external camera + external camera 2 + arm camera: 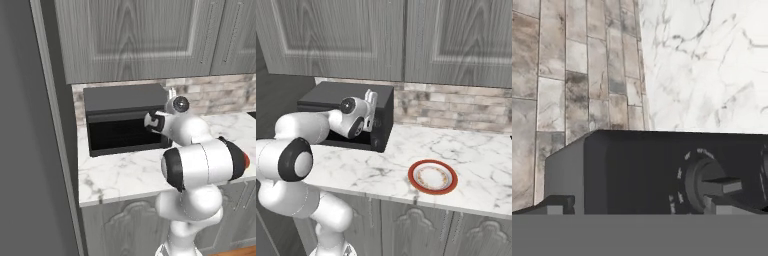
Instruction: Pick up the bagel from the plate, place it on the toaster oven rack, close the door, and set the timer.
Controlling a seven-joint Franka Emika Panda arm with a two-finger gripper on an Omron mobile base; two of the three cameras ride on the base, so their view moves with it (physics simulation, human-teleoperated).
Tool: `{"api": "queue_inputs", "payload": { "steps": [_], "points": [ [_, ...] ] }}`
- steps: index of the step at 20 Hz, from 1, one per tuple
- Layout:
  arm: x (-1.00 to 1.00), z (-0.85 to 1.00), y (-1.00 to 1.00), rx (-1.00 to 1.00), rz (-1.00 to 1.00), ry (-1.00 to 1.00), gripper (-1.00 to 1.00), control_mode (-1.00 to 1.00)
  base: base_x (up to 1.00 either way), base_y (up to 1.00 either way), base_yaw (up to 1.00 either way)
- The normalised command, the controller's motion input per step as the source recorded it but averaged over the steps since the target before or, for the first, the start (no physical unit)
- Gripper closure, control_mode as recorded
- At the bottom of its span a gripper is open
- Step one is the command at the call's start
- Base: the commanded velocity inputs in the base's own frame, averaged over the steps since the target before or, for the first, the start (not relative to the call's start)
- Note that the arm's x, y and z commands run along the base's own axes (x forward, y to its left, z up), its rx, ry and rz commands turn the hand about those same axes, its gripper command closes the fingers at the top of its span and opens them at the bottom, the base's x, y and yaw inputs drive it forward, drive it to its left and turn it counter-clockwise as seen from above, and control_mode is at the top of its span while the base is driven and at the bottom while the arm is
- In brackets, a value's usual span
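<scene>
Toaster oven (125, 120): a black box at the far left of the worktop (125, 172), its back against the stone-tile wall (456, 107) and under the grey wall cupboards (150, 35).
Door (127, 135): the oven front reads as one flat dark panel with a window, so the door looks shut; the left base view is too coarse to be sure.
Rack: cannot be made out behind the dark window.
Bagel: not to be found on the plate or the worktop; where it lies cannot be told.
Plate (432, 177): white with a red-orange rim, lying flat on the marble worktop well to the right of the oven, near the worktop's near edge, with nothing on it.
End effector (372, 98): at the oven's right front corner, level with its upper part, the two dark-tipped fingers (370, 95) pointing at its front control panel; they stand released and wide apart, clasping nothing.
Timer knob (712, 186): in the hand view a round dark knob with a bar grip and pale tick marks around it sits on the oven's black control panel, just in front of the dark finger tips; one tip lies by the panel's corner, the other by the knob, and whether it touches cannot be told.
Arm (200, 165): white, bent at the elbow, reaching over the near edge of the worktop to the oven.
</scene>
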Motion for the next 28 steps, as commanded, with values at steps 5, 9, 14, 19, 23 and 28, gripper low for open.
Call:
{"api": "queue_inputs", "payload": {
  "steps": [5,9,14,19,23,28],
  "points": [
    [-0.73,0.01,-1.0,0.0,0.08,0.16,-1.0,-1.0,0.0,0.0,0.0],
    [-1.0,0.0,-0.89,0.02,0.12,0.06,-1.0,-1.0,0.0,0.0,0.0],
    [-1.0,0.13,-0.79,0.04,0.13,0.01,-1.0,-1.0,0.0,0.0,0.0],
    [-1.0,0.29,-0.71,0.05,0.12,0.09,-1.0,-1.0,0.0,0.0,0.0],
    [-0.87,0.06,-0.24,0.0,0.37,0.19,-1.0,-1.0,0.0,0.0,0.0],
    [-0.24,0.77,0.0,0.0,0.45,0.27,-1.0,-1.0,0.0,0.0,0.0]
  ]
}}
